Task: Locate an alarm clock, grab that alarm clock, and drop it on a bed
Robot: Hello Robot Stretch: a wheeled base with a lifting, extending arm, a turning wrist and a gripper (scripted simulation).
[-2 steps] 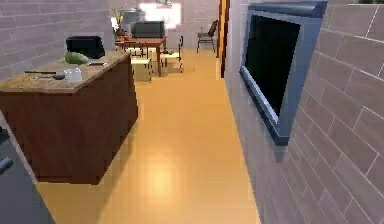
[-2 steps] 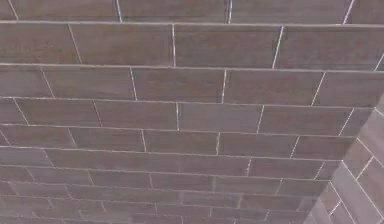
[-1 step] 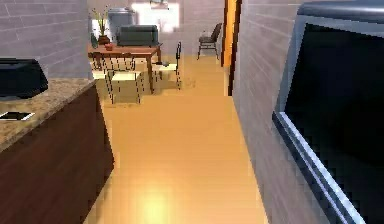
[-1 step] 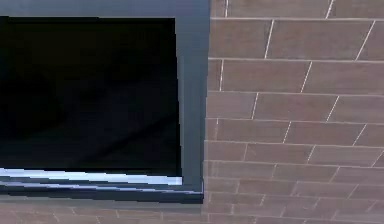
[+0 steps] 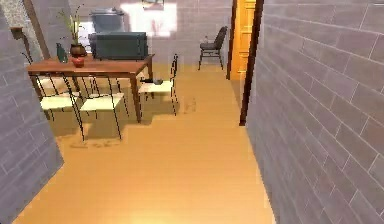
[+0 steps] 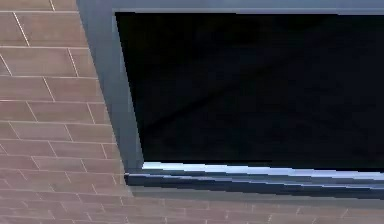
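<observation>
Search step | tabletop (image 5: 90, 68) ahead, chairs (image 5: 100, 100) beside it, doorway (image 5: 243, 40) right of tabletop | way to alarm clock: cannot tell | gripper state: cannot tell

Robot's own body: indiscernible here.
</observation>
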